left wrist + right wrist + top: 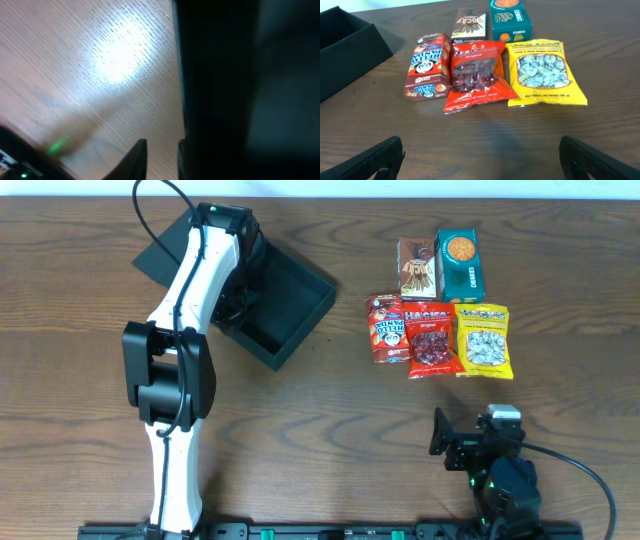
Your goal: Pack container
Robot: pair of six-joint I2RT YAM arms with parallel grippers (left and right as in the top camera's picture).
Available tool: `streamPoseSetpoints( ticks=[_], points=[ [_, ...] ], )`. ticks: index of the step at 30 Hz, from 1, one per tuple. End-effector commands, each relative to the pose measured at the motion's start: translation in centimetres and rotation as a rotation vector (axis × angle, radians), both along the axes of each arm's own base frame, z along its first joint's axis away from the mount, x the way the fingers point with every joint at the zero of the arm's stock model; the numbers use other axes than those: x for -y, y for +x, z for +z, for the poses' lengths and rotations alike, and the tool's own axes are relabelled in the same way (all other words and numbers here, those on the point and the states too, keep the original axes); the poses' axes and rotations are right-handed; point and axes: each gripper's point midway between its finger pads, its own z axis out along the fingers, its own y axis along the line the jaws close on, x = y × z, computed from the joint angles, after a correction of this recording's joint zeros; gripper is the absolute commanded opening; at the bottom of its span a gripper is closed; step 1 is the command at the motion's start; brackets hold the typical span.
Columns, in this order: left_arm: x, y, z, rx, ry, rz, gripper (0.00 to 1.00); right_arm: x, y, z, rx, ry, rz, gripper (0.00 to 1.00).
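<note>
The container (285,310) is a black box lying open at the back left, with its flap lid (165,252) folded out behind it. My left arm (190,290) reaches over its left side, and the wrist covers the gripper from above. In the left wrist view the left gripper (163,161) is open by a narrow gap with only bare wood between its fingers. One finger sits right beside a dark wall of the container (225,75). Near the front right, my right gripper (468,436) (482,160) is wide open and holds nothing.
Snacks lie grouped at the back right: a red panda box (385,328) (427,65), a red bag (432,345) (476,75), a yellow bag (484,340) (545,72), a brown box (417,268) (469,25) and a teal carton (460,263) (510,20).
</note>
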Motion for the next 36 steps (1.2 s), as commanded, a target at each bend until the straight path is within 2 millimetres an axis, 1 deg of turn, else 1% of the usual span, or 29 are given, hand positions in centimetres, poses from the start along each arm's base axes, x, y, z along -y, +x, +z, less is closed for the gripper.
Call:
streamPoseSetpoints(
  ticks=[1,2,5,6,8,10,13,18,21,24,26,27,29,33,36],
  points=[
    [1.8,0.1,0.1,0.000,-0.094,0.011,0.20,0.1,0.0,-0.3,-0.004,-0.011,-0.001,0.99],
    [2.1,0.1,0.1,0.001,-0.111,0.024,0.23,0.1,0.0,-0.3,-0.004,-0.011,-0.001,0.99],
    [2.9,0.3,0.1,0.007,-0.144,0.092,0.38,0.1,0.0,-0.3,-0.004,-0.011,-0.001,0.99],
    [3.1,0.3,0.0,0.008,-0.149,0.116,0.41,0.1,0.0,-0.3,-0.004,-0.011,-0.001,0.99],
    [3.6,0.6,0.0,0.020,-0.171,0.136,0.42,0.1,0.0,-0.3,-0.004,-0.011,-0.001,0.99],
    [4.5,1.1,0.0,0.032,-0.221,0.147,0.41,0.1,0.0,-0.3,-0.004,-0.011,-0.001,0.99],
    [5.5,1.5,0.1,0.041,-0.281,0.156,0.34,0.1,0.0,-0.3,-0.004,-0.011,-0.001,0.99],
    [6.5,1.0,0.5,0.014,-0.337,0.168,0.26,0.1,0.0,-0.3,-0.004,-0.011,-0.001,0.99],
    [6.6,0.9,1.0,0.019,-0.341,0.165,0.17,0.1,0.0,-0.3,-0.004,-0.011,-0.001,0.99],
    [6.5,1.0,1.7,0.038,-0.337,0.179,0.15,0.1,0.0,-0.3,-0.004,-0.011,-0.001,0.99],
    [6.1,1.2,2.0,0.063,-0.308,0.190,0.20,0.1,0.0,-0.3,-0.004,-0.011,-0.001,0.99],
    [5.8,1.4,1.9,0.076,-0.284,0.193,0.29,0.1,0.0,-0.3,-0.004,-0.011,-0.001,0.99],
    [5.5,1.6,1.7,0.087,-0.257,0.200,0.37,0.1,0.0,-0.3,-0.004,-0.011,-0.001,0.99],
    [6.0,2.3,1.3,0.109,-0.258,0.218,0.40,0.1,0.0,-0.3,-0.004,-0.011,-0.001,0.99],
    [6.2,2.8,1.2,0.134,-0.249,0.237,0.41,0.1,0.0,-0.3,-0.004,-0.011,-0.001,0.99]
  ],
)
